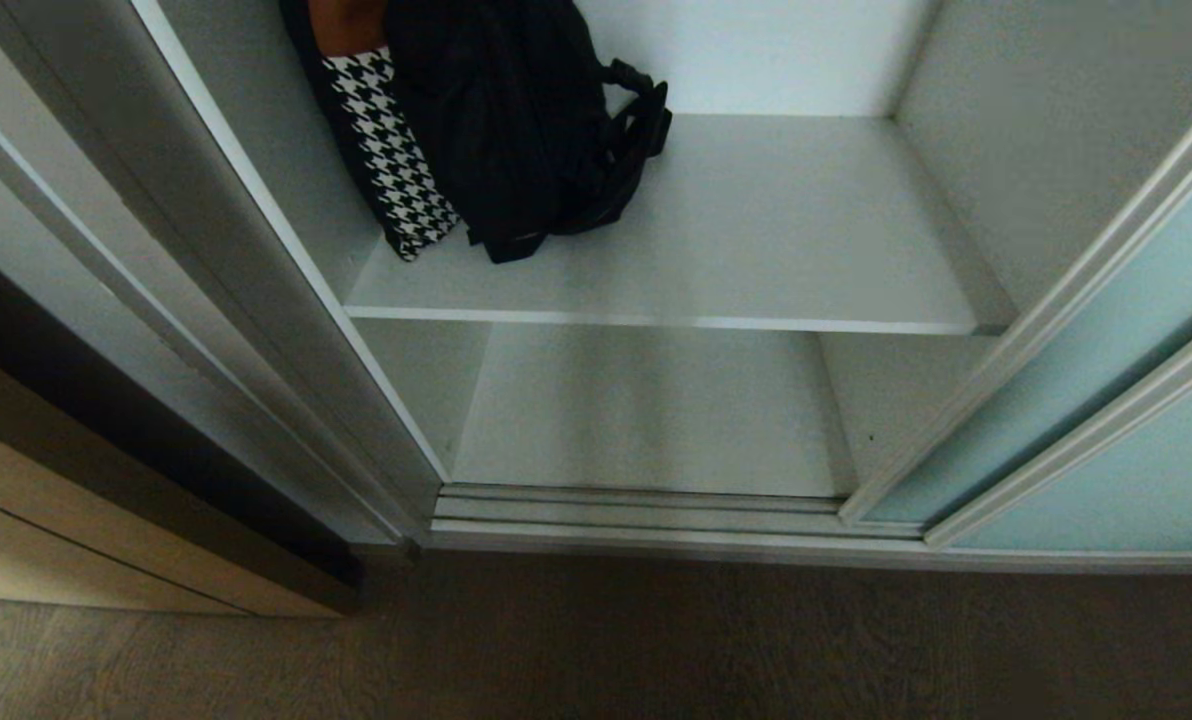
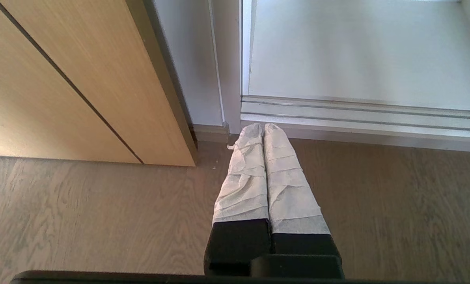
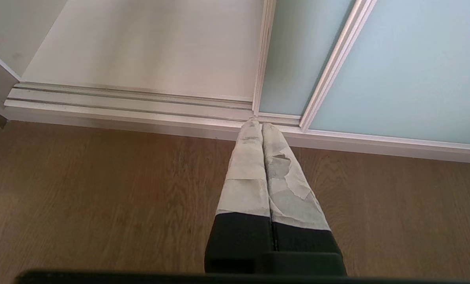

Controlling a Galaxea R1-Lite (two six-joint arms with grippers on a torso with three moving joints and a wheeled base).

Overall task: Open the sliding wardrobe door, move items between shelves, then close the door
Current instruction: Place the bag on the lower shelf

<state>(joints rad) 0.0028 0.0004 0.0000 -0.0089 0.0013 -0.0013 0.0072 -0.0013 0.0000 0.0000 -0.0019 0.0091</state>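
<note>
The door (image 1: 1076,400) was slid open, my two grippers (image 2: 263,130) (image 3: 260,125) hung squeezed shut near it, so moving the bags (image 1: 496,130) beside it came next.

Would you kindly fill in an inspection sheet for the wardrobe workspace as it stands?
Surface: upper shelf partly loaded; lower shelf bare.
Job's things: sliding door open, at right; houndstooth piece and black bundle at the upper shelf's left.
Clutter: nothing seen.
Grippers: left pincer and right pincer shut, empty, above the floor.
Cables: nothing seen.
Surroundings: tan cabinet at left; silver floor track; wood floor.
</note>
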